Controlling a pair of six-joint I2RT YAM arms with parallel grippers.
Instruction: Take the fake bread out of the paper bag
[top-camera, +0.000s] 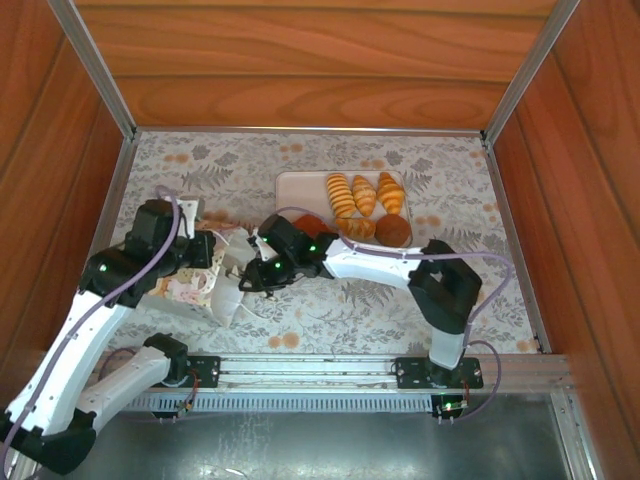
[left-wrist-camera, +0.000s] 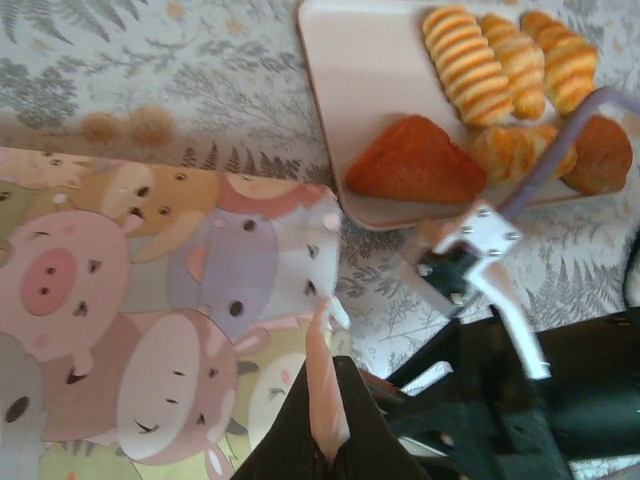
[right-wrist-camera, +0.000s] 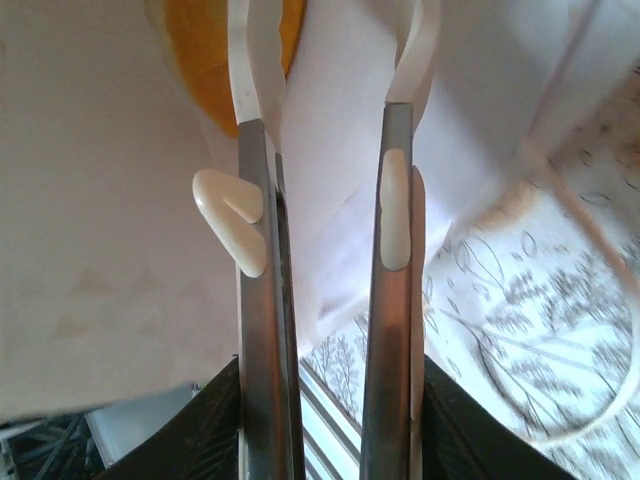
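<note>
Two grippers meet at the paper bag (top-camera: 225, 292), which lies on its side near our bases. Our left gripper (left-wrist-camera: 325, 420) hovers shut above it. Our right gripper (right-wrist-camera: 330, 60), jaws narrowly apart, pokes into its mouth beside a yellow piece (right-wrist-camera: 195, 60). Beyond, fake bread (top-camera: 362, 205) sits on the tray (top-camera: 298, 190).

The paper bag (top-camera: 228, 298) is thin, matt, creased paper. The fake bread (top-camera: 362, 195) looks like smooth ridged plastic. Wood-grain walls (top-camera: 300, 60) at twelve o'clock shine softly; the right gripper (right-wrist-camera: 330, 100) has brushed metal fingers (right-wrist-camera: 262, 350).
</note>
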